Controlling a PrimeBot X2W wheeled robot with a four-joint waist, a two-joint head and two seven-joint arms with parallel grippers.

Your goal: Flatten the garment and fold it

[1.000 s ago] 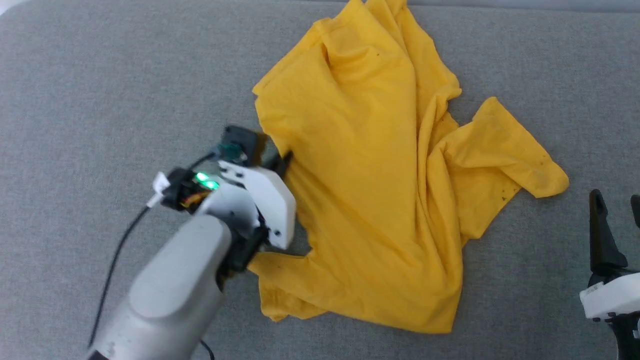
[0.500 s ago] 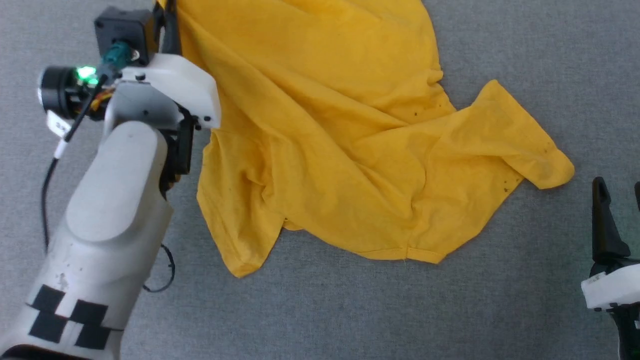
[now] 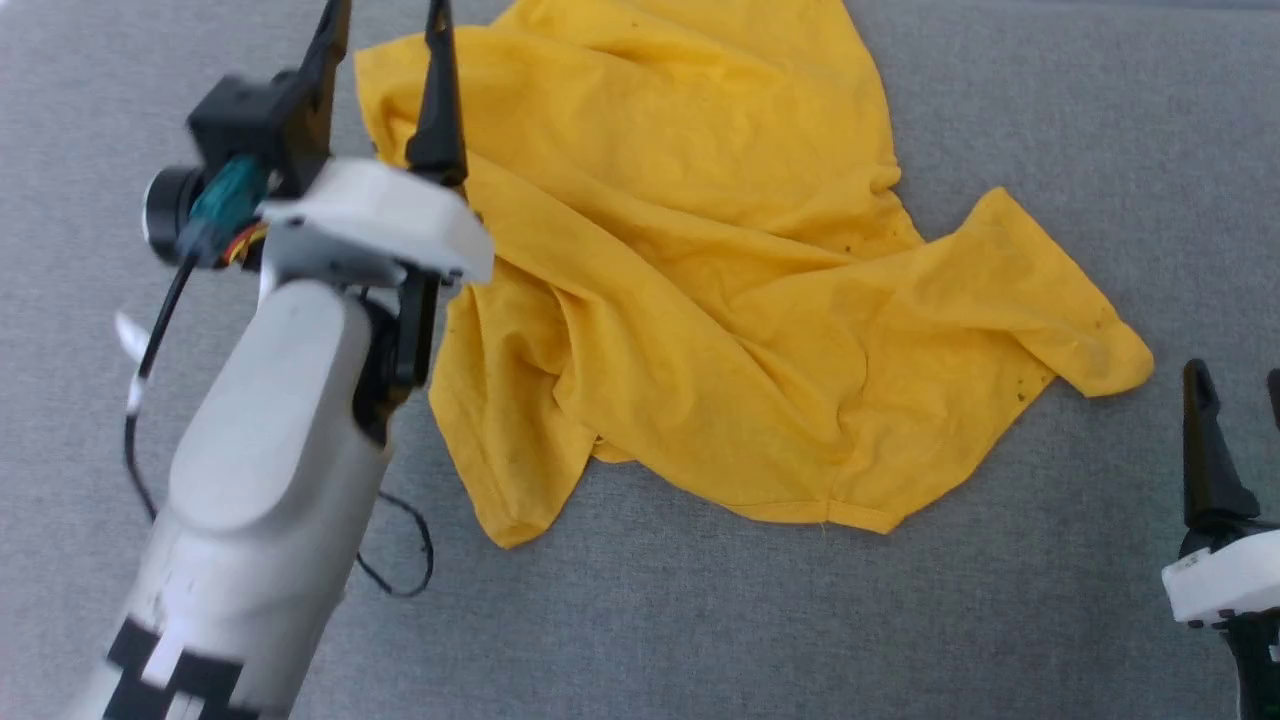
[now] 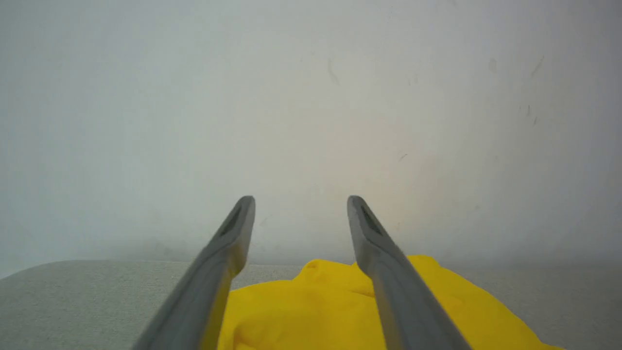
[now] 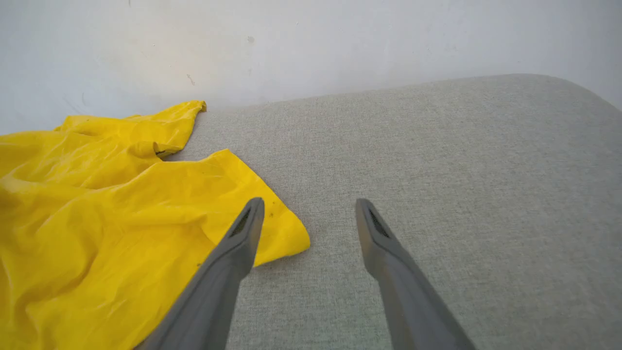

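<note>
my left gripper (image 3: 388,20) has its fingers spread wide and grips nothing. they stand at the far left corner of the garment (image 3: 700,250), the yellow cloth lying beneath and between them. my right gripper (image 3: 1235,390) is wide too, empty, set apart from the nearest sleeve. the shirt lies crumpled on the grey cushion (image 3: 1000,620). half a second ago my left fingers were pressed together at that edge; now they have parted.

Grey fabric surface (image 3: 900,620), pale wall (image 4: 311,97)
</note>
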